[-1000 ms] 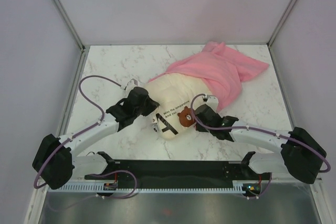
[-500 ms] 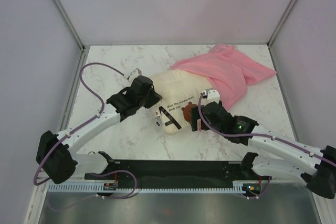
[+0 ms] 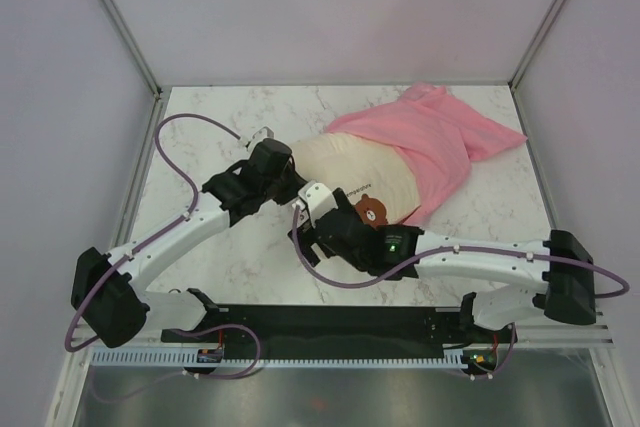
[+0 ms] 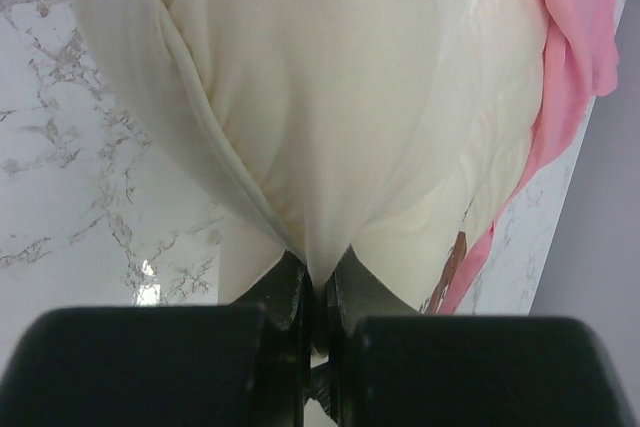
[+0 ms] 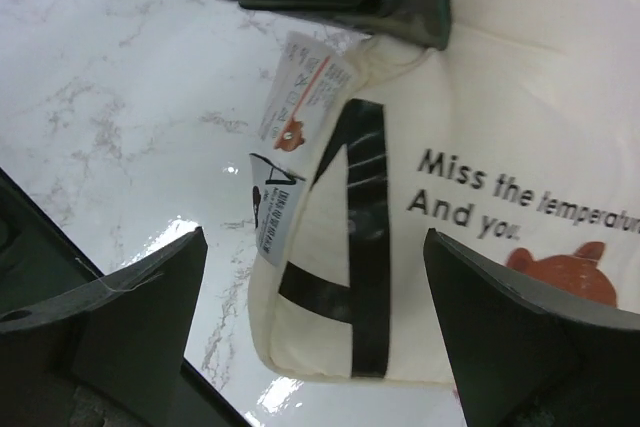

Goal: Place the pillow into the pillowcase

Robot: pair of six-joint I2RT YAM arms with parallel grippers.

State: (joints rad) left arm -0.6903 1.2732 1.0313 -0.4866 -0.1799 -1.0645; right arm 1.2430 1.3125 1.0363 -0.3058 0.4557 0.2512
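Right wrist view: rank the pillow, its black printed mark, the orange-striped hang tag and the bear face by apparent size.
1. pillow
2. black printed mark
3. hang tag and bear face: about alike; the bear is only partly visible.

Cream pillow [image 3: 350,165] half inside pink pillowcase [image 3: 440,137]

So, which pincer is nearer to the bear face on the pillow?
Right. The right pincer hangs open above the pillow, with the bear face close beside it. The left pincer is shut on the pillow edge, farther off.
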